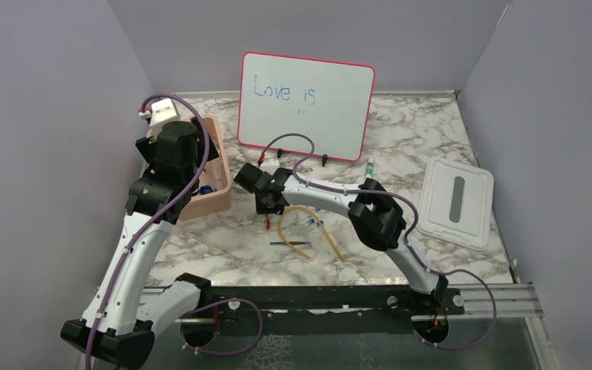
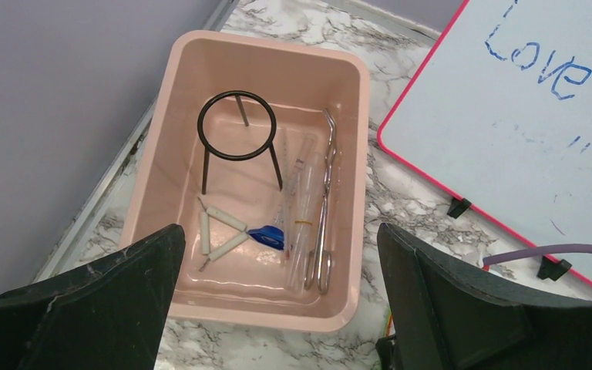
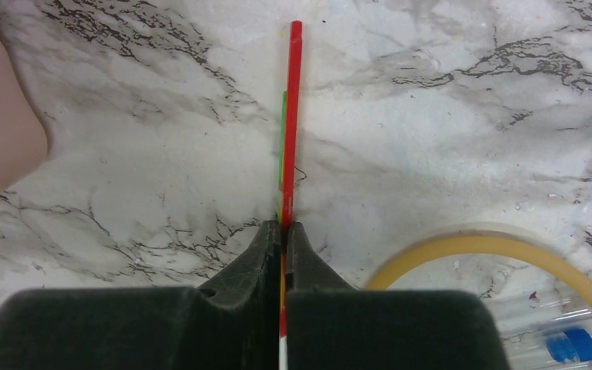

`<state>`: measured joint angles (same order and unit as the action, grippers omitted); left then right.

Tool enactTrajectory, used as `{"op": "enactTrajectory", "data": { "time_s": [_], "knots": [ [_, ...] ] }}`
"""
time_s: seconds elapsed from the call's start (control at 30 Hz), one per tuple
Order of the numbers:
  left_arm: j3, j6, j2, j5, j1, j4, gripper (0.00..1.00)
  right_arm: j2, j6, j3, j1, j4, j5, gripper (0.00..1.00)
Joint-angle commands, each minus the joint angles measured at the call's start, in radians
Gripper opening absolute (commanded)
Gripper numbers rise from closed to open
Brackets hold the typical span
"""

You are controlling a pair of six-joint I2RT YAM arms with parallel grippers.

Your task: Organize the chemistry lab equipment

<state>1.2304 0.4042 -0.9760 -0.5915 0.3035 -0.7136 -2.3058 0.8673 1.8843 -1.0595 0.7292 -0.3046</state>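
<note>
My right gripper [image 3: 284,227] is shut on a thin red-tipped spatula [image 3: 293,116], which sticks out forward over the marble table [image 3: 447,100]; in the top view that gripper [image 1: 267,206] sits just right of the pink bin [image 1: 214,196]. Beside it lie a tan rubber tube [image 1: 307,212], clear blue-capped tubes [image 1: 310,226] and a thin dark rod [image 1: 290,243]. My left gripper [image 2: 279,233] hangs open above the bin [image 2: 354,85], holding nothing. In the bin lie a black wire ring tripod [image 2: 237,127], metal tongs [image 2: 326,200], clear tubes [image 2: 302,193] and a white triangle [image 2: 216,231].
The pink-framed whiteboard [image 1: 306,104] stands at the back, its black feet on the table. A white lid [image 1: 456,202] lies at the right. A small teal-marked tube [image 1: 370,166] lies near the whiteboard's right foot. Walls close in on the left, right and back.
</note>
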Motion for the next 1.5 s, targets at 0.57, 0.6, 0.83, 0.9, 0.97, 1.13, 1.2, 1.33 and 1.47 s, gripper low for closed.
{"op": "enactTrajectory", "data": {
  "time_s": [0.57,0.6,0.83,0.9,0.97,1.13,1.2,1.33,1.47],
  "knots": [
    [-0.107,-0.078,0.006,0.785,0.008,0.245,0.94,0.647,-0.173,-0.774,0.005,-0.95,-0.031,0.01],
    [-0.105,-0.071,0.007,0.814,0.009,0.255,0.94,0.675,-0.186,-0.807,0.006,-1.001,-0.02,0.01],
    [-0.124,-0.056,-0.008,1.06,0.009,0.318,0.92,0.802,-0.254,-0.921,0.018,-1.173,0.058,0.01],
    [-0.142,-0.045,-0.011,1.072,0.008,0.33,0.91,0.836,-0.258,-0.949,0.023,-1.214,0.081,0.01],
    [-0.162,-0.041,-0.019,1.092,0.008,0.339,0.9,0.86,-0.257,-0.966,0.028,-1.242,0.103,0.01],
    [-0.212,-0.004,-0.055,1.165,0.008,0.367,0.83,0.901,-0.242,-0.991,0.036,-1.285,0.145,0.01],
    [-0.228,0.005,-0.065,1.184,0.008,0.379,0.78,0.909,-0.237,-0.998,0.04,-1.296,0.159,0.01],
    [-0.243,0.024,-0.074,1.199,0.009,0.401,0.64,0.914,-0.235,-0.999,0.047,-1.311,0.184,0.01],
    [-0.247,0.038,-0.082,1.202,0.009,0.418,0.47,0.907,-0.24,-1.001,0.05,-1.315,0.198,0.0]
  ]
}}
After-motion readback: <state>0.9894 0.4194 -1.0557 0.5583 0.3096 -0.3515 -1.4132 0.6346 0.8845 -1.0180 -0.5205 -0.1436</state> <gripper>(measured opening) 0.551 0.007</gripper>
